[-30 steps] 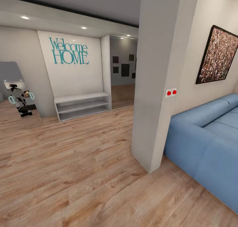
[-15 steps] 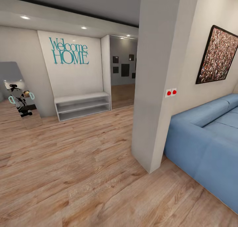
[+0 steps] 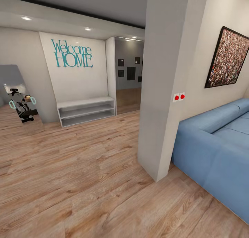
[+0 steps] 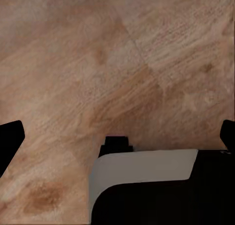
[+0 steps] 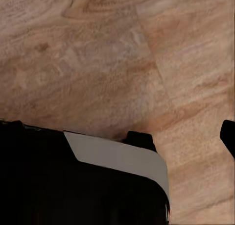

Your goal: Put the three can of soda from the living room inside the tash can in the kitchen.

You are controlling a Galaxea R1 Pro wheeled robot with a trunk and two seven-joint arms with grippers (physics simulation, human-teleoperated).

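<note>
The soda cans and the trash can are out of view. I stand in the living room, with the blue sofa (image 3: pixel 216 144) at the right of the head view. My left gripper (image 4: pixel 119 136) hangs over the wood floor (image 4: pixel 122 63), open and holding nothing, its dark fingertips (image 4: pixel 10 141) at the picture's two sides. My right gripper (image 5: pixel 120 131) is also open and holding nothing above the floor, with one fingertip (image 5: pixel 228 136) at the edge. Part of my white and black base (image 4: pixel 147 186) lies below both grippers.
A thick white pillar (image 3: pixel 162 92) with two red switches (image 3: pixel 178 97) stands just ahead, beside the sofa. A low white shelf (image 3: pixel 86 110) sits under the "Welcome HOME" wall. A leaning mirror (image 3: pixel 20 99) stands at the left. A doorway (image 3: pixel 128 79) opens to the right of the shelf. Wood floor (image 3: pixel 86 175) stretches ahead and left.
</note>
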